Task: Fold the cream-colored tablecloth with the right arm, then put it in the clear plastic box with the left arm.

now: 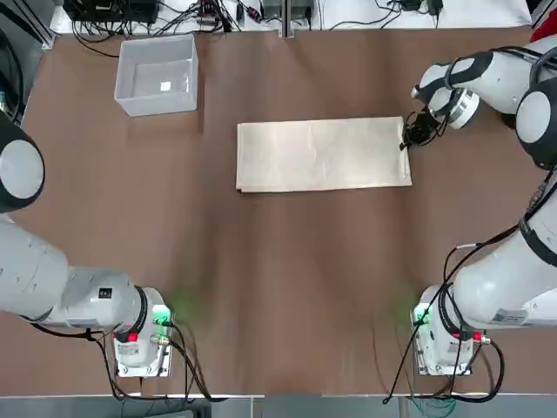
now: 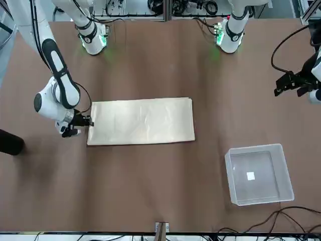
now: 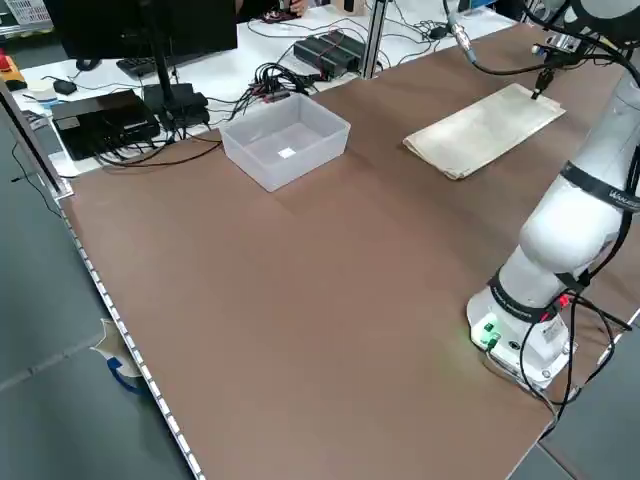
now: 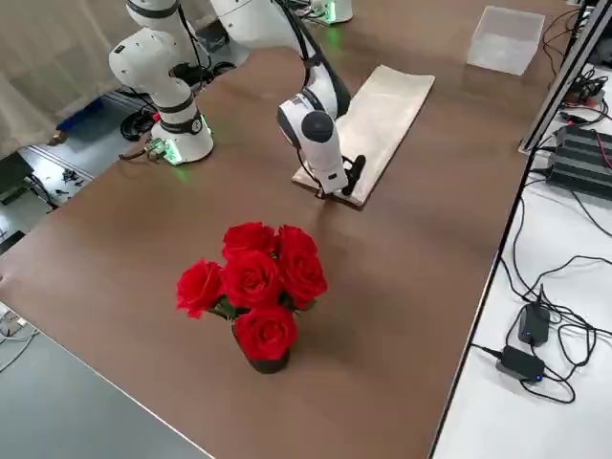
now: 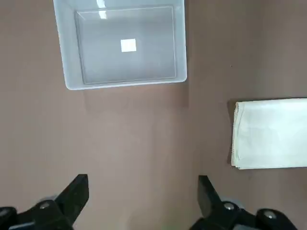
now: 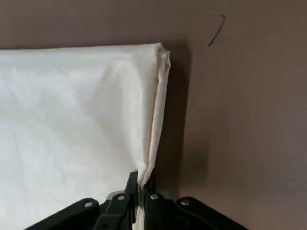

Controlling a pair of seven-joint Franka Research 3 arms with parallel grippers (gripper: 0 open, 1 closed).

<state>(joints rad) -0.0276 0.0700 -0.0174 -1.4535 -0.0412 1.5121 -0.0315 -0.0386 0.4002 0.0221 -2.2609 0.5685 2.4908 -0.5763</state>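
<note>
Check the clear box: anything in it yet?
Empty: the clear plastic box holds only its small white label; the cream tablecloth lies outside on the table.

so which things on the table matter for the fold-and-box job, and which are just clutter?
In play:
- cream rectangular fabric tablecloth
- clear square plastic box
- right end effector, shut on the cloth's edge
- left end effector, open, parked

Clutter:
- red roses in a dark pot
- cables beyond the table's far edge

Soft, matt, faintly creased cream-colored tablecloth [image 1: 324,154]; smooth translucent clear plastic box [image 1: 157,74]; matt brown table [image 1: 287,287].
</note>
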